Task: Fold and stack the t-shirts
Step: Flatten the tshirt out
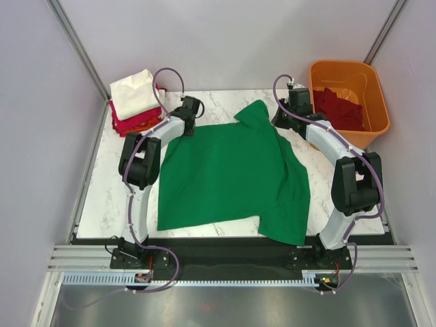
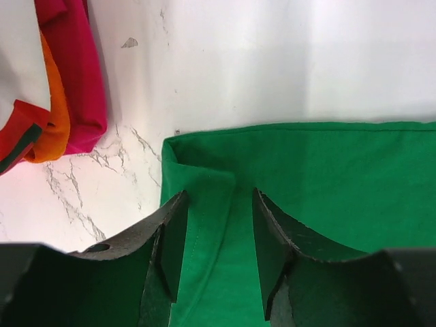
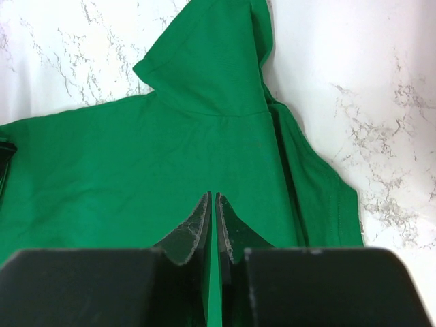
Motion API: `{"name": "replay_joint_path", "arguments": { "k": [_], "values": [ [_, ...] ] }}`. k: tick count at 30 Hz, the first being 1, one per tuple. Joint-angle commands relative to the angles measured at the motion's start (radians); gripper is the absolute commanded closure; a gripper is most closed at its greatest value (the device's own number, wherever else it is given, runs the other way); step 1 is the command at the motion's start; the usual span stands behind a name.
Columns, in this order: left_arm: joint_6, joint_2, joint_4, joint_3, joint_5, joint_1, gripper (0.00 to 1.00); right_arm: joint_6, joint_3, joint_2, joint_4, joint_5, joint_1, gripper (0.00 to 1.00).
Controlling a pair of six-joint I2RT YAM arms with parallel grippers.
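Observation:
A bright green t-shirt [image 1: 231, 170] lies spread on the marble table, one sleeve [image 3: 204, 61] pointing to the far side. My left gripper [image 1: 187, 117] is at its far left corner, jaws open astride a folded-over hem [image 2: 204, 197]. At the far right edge, by the sleeve, my right gripper [image 1: 286, 116] has its jaws nearly together, empty and well above the green cloth [image 3: 212, 199]. Folded t-shirts [image 1: 136, 102] are stacked at the far left, cream-white on top, red and orange [image 2: 58, 116] below.
An orange plastic tub [image 1: 379, 102] stands off the table's far right corner with a dark maroon shirt [image 1: 337, 107] inside. The green shirt's near right part hangs towards the table's front edge [image 1: 225, 238]. Grey walls close in both sides.

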Motion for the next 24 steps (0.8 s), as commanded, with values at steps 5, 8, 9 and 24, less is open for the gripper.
{"name": "replay_joint_path", "arguments": {
  "k": [5, 8, 9, 24],
  "values": [
    [0.064, 0.044, -0.036, 0.089, -0.084, -0.005, 0.55, 0.008, 0.004, 0.011, 0.041, -0.017, 0.004, 0.89],
    [0.072, 0.056, -0.047, 0.098, -0.097, -0.003, 0.65, 0.008, 0.001, 0.015, 0.039, -0.020, 0.002, 0.89],
    [0.077, 0.059, -0.049, 0.100, -0.099, -0.002, 0.69, 0.008, 0.001, 0.017, 0.039, -0.020, 0.004, 0.89],
    [0.209, 0.010, -0.066, 0.147, -0.171, 0.052, 0.97, 0.013, 0.006, 0.026, 0.045, -0.047, 0.002, 0.94]
  ]
}}
